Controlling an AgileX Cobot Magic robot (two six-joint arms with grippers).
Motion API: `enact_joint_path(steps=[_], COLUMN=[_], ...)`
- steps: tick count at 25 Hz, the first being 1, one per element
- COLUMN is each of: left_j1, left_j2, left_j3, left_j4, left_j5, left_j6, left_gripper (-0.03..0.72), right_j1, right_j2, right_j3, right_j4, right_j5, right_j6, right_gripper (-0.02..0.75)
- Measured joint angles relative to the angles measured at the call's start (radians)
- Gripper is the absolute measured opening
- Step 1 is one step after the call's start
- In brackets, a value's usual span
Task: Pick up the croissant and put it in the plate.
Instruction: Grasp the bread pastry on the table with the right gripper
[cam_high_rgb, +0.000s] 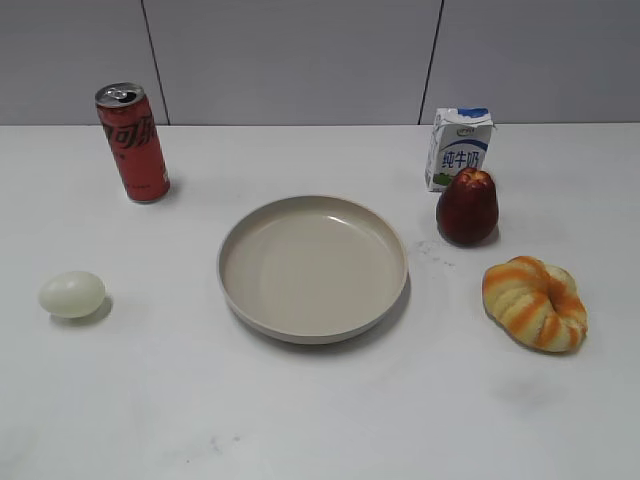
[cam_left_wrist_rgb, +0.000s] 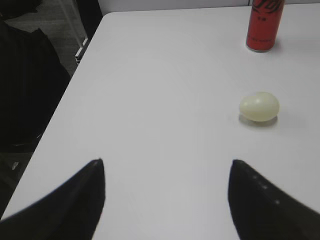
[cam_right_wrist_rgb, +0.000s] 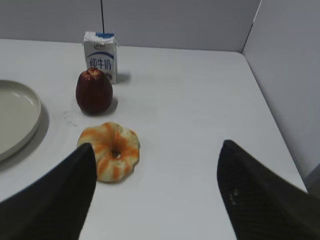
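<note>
The croissant (cam_high_rgb: 535, 302), round and puffy with orange and cream stripes, lies on the white table at the right, to the right of the plate (cam_high_rgb: 312, 268). It also shows in the right wrist view (cam_right_wrist_rgb: 110, 150), just beyond the left fingertip of my right gripper (cam_right_wrist_rgb: 157, 145), which is open and empty. The plate's edge shows at the left of that view (cam_right_wrist_rgb: 20, 117). My left gripper (cam_left_wrist_rgb: 167, 162) is open and empty over bare table at the left. Neither gripper shows in the exterior view.
A dark red apple (cam_high_rgb: 467, 207) and a milk carton (cam_high_rgb: 459, 147) stand behind the croissant. A red cola can (cam_high_rgb: 132, 142) stands back left, a pale egg (cam_high_rgb: 72, 294) at the left. The table's left edge (cam_left_wrist_rgb: 60, 107) and a right side wall (cam_right_wrist_rgb: 285, 75) are near.
</note>
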Motion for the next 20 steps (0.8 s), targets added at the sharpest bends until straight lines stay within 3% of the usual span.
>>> enact_joint_path(steps=[9,20], left_j1=[0.000,0.000], left_j2=[0.000,0.000], left_j3=[0.000,0.000], left_j4=[0.000,0.000], left_j5=[0.000,0.000], left_j6=[0.000,0.000], left_gripper=[0.583,0.583], right_j1=[0.000,0.001], right_j2=[0.407,0.955], right_j3=[-0.010,-0.151], right_j4=[0.112,0.323], right_j5=[-0.139,-0.097], right_j6=[-0.009,-0.068], right_gripper=[0.569,0.569])
